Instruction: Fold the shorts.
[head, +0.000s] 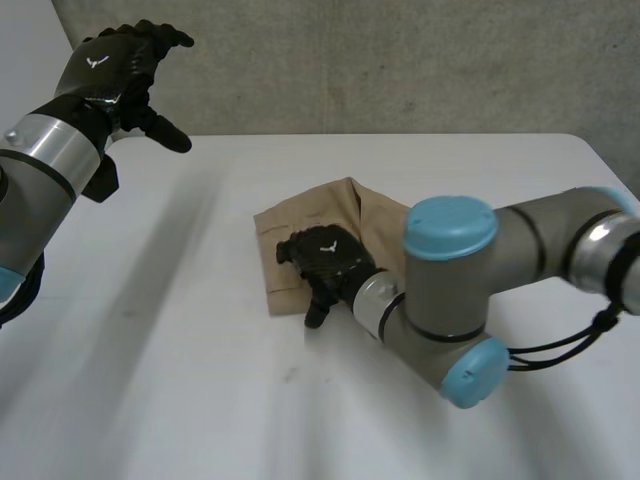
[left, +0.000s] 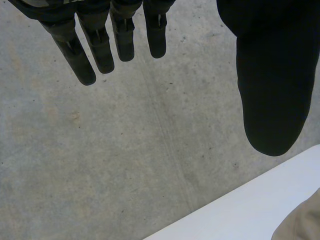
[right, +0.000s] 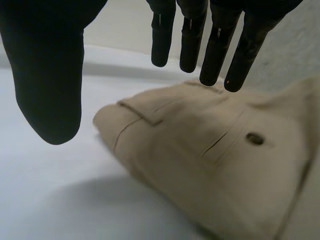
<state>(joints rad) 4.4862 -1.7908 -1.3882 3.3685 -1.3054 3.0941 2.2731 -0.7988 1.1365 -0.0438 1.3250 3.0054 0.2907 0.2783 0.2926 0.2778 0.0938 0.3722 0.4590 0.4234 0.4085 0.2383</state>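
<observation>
The folded tan shorts (head: 322, 212) lie on the white desk (head: 190, 350) under the right hand (head: 325, 262), its fingers straight and holding nothing, while the left hand (head: 108, 68) hangs wide, well apart from them.

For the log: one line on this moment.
shorts folded on table | left hand open, raised | right hand open over shorts

- Soft, even light from above lit the white table (head: 200, 320) brightly.
- The grey wall (head: 400, 60) behind it sat duller.
- The right arm's light-blue cap (head: 450, 228) carried a pale sheen on top.
- The shorts (head: 320, 205) showed gentle shading along their folds.
- In the wrist views the left hand (left: 270, 90) and right hand (right: 47, 75) read as flat dark shapes.
</observation>
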